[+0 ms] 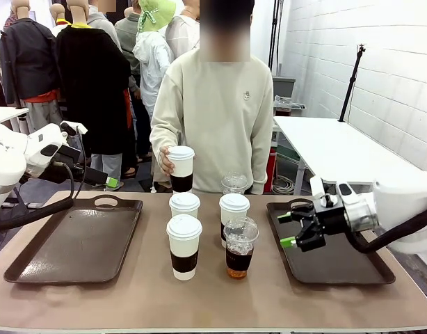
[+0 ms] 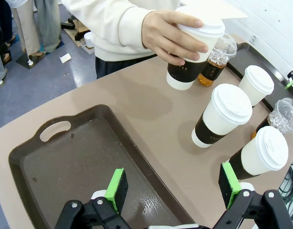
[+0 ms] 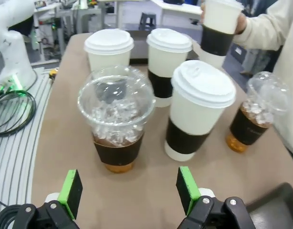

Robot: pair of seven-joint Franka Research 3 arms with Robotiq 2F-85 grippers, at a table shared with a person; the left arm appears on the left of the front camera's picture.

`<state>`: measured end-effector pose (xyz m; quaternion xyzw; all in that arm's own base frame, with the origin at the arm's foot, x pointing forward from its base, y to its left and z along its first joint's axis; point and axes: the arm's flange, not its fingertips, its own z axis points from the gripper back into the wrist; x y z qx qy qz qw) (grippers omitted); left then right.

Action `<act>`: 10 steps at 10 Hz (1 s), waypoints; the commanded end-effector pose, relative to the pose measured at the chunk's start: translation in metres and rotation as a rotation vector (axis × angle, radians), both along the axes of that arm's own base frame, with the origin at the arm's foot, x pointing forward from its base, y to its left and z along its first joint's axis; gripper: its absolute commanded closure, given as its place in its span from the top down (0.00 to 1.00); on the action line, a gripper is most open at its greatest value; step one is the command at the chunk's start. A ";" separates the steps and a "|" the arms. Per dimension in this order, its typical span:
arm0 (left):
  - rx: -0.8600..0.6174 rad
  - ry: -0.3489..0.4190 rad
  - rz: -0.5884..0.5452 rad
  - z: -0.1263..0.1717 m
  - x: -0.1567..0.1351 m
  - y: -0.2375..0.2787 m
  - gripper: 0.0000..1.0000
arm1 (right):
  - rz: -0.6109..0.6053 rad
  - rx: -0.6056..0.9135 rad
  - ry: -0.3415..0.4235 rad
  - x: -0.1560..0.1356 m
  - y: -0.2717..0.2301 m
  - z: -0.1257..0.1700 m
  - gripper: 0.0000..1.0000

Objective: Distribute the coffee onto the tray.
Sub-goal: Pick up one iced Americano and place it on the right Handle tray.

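Three white lidded cups with dark sleeves (image 1: 184, 245) (image 1: 184, 204) (image 1: 234, 209) stand mid-table. A person's hand (image 2: 170, 36) holds a fourth sleeved cup (image 1: 180, 168) above the far edge. One clear dome-lidded iced coffee (image 1: 240, 248) stands in front, another iced coffee (image 1: 234, 183) behind. My right gripper (image 1: 286, 229) hangs open over the right tray's (image 1: 339, 268) left rim, facing the near iced coffee (image 3: 117, 119). My left gripper (image 1: 109, 181) is open above the far end of the left tray (image 1: 74, 243). In the left wrist view the left gripper (image 2: 173, 187) straddles that tray's rim (image 2: 137, 157).
Both brown trays lie bare on the tan table (image 1: 213, 306), one on each side of the cups. The person stands at the far edge, in a cream sweater (image 1: 213, 118). A white table (image 1: 339, 146) stands behind at the right. Cables (image 3: 13, 114) lie off the table's side.
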<state>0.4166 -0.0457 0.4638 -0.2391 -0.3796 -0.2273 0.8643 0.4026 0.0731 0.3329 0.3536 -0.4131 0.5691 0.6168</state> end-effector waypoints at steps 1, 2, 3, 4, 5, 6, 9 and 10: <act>0.016 0.003 -0.006 0.003 0.000 0.002 1.00 | 0.036 0.049 -0.017 0.000 0.015 -0.024 1.00; 0.016 0.003 -0.006 0.003 0.000 0.002 1.00 | 0.045 0.068 -0.028 -0.001 0.021 -0.032 1.00; 0.016 0.003 -0.006 0.003 0.000 0.002 1.00 | 0.061 0.085 -0.022 -0.001 0.027 -0.040 1.00; 0.016 0.003 -0.006 0.003 0.000 0.002 1.00 | 0.072 0.085 0.001 -0.001 0.030 -0.045 1.00; 0.016 0.003 -0.006 0.003 0.000 0.002 1.00 | 0.080 0.079 0.015 -0.002 0.033 -0.047 1.00; 0.016 0.003 -0.006 0.003 0.000 0.002 1.00 | 0.063 0.063 0.016 -0.003 0.032 -0.046 1.00; 0.016 0.003 -0.006 0.003 0.000 0.002 1.00 | 0.081 0.089 0.015 -0.004 0.026 -0.042 1.00; 0.016 0.003 -0.006 0.003 0.000 0.002 1.00 | 0.081 0.089 0.015 -0.004 0.026 -0.042 1.00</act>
